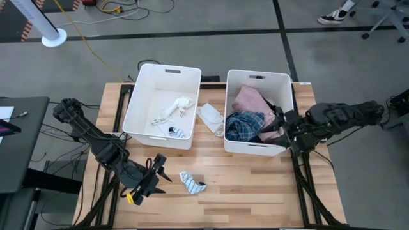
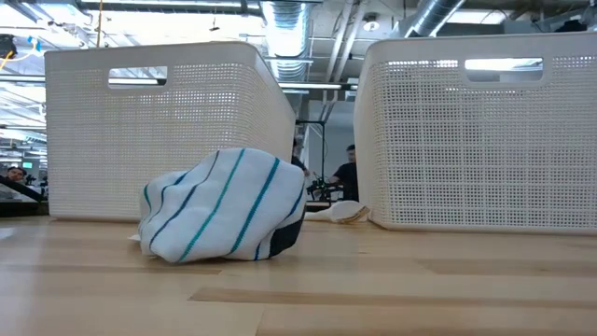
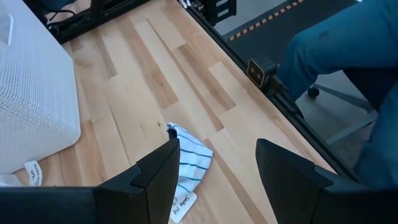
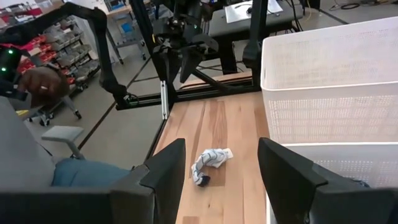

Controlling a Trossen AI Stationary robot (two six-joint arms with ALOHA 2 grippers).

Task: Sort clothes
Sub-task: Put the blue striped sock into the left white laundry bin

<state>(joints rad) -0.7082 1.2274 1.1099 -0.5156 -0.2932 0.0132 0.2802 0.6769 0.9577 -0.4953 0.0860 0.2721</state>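
Observation:
A blue-white striped sock [image 1: 192, 182] [image 2: 224, 210] lies crumpled on the wooden table, near its front edge. My left gripper [image 1: 162, 171] [image 3: 217, 149] hovers open just left of it, above the table, with nothing between its fingers. My right gripper [image 1: 276, 128] [image 4: 221, 146] is open and empty over the near right part of the right tub [image 1: 284, 86]. That tub holds pink [image 1: 250, 101], blue plaid [image 1: 244, 124] and black clothes. The left tub [image 1: 137, 108] holds white socks [image 1: 172, 110] and a striped sock [image 1: 177, 133]. A white garment [image 1: 211, 118] lies on the table between the tubs.
The two white tubs stand side by side at the table's far half. Bare wood lies in front of them around the sock. A seated person in blue trousers [image 3: 348, 56] is close to the table's near edge. A dark desk [image 1: 19, 140] stands to the left.

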